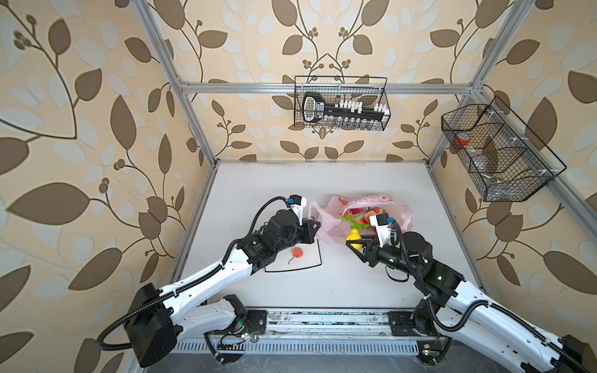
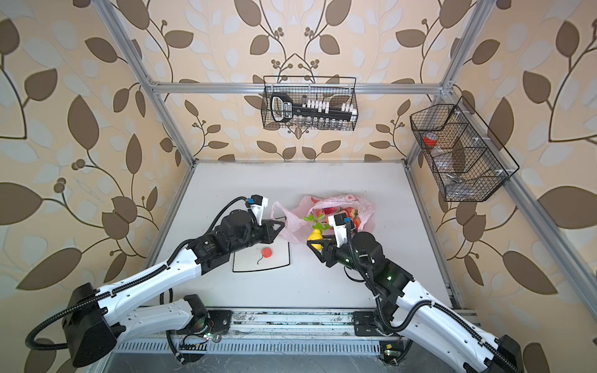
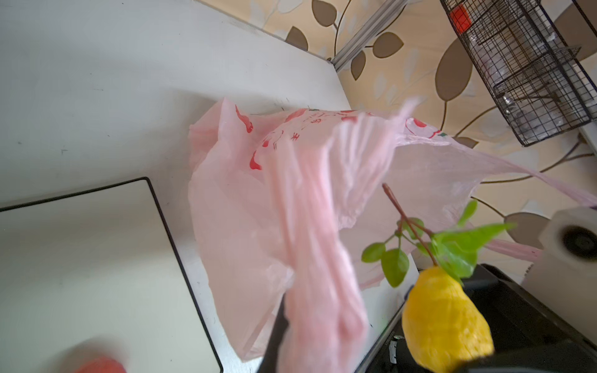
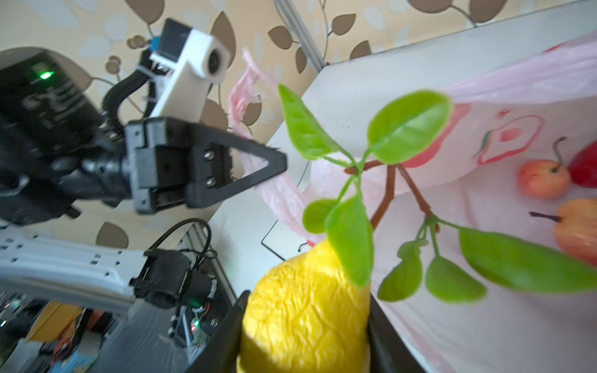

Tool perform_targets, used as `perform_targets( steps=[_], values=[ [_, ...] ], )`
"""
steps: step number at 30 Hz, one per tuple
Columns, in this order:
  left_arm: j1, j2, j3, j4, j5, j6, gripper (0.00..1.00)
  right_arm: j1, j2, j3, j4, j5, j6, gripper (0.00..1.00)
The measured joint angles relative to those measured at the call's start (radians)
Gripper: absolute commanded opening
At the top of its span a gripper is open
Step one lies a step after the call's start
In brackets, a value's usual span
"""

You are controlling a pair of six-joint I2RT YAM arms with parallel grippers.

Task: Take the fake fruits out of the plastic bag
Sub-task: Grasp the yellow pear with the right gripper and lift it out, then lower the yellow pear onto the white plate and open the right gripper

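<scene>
White surface, scuffed along the near edge, boxed in by an aluminium frame and walls papered beige with brown leaves. 2 black wire baskets hang at frame height: back basket holds a black-and-white tool set, side basket on the right has something red in its far compartment. Square white black-rimmed plate lies left of centre with 1 red fruit on it, its left part hidden under the left arm. Plastic bag, pink and crumpled, sits just behind and right of the plate, mouth open toward the arms. Left hand is pressed together, pinching a handle loop of the bag. Right hand clamps the yellow pear at the near rim of the bag's mouth, jaws partly apart with the pear between them and the leafy stem pointing into the bag. Both top views show red and orange fruits bunched inside the bag, count unclear. Only the right wrist view looks inside: 2 orange-red small apples and a darker red piece lie on the pink film, apart from the pear. It also shows the left hand's tips closed on the handle strip. Left wrist view gives the bag's outer side with red prints, the plate's corner and the red fruit as a blur.
</scene>
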Motion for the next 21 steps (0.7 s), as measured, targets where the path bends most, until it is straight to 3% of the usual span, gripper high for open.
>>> perform_targets(
  steps=[10, 21],
  values=[
    [0.117, 0.021, 0.069, -0.07, 0.101, 0.06, 0.0, 0.322, 0.173, 0.06, 0.044, -0.024, -0.1, 0.45],
    [0.156, -0.011, 0.075, -0.107, 0.151, 0.079, 0.0, 0.415, 0.57, 0.128, 0.132, 0.193, -0.063, 0.45]
  ],
)
